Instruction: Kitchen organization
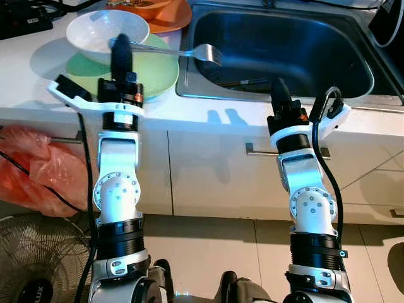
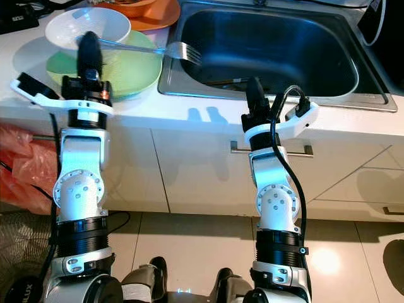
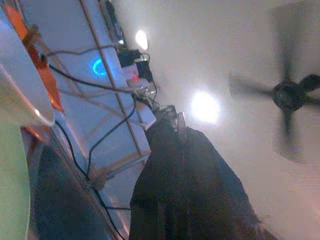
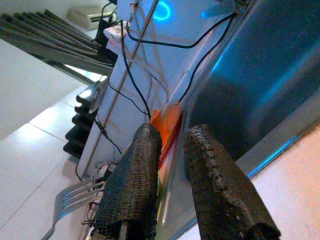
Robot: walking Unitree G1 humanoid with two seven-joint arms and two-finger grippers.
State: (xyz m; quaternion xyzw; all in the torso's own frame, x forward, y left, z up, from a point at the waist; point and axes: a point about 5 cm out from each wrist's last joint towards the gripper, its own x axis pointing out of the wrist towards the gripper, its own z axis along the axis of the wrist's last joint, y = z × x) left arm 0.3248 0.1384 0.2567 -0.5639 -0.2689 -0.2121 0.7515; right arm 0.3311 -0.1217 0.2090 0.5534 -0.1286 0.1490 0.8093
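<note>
Left eye view, left end effector [image 1: 121, 45] clamped on fork [image 1: 189, 52], right end effector [image 4: 172, 165] fingers slightly apart, holding nothing

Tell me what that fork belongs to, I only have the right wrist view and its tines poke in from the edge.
Observer: The left gripper holds the fork by its handle, tines out over the sink.
Operator: Is anything under the fork?
Observer: A white bowl sits on a green plate beneath the handle.
Operator: And my gripper?
Observer: The right gripper stands open and empty at the sink's front rim.
</note>
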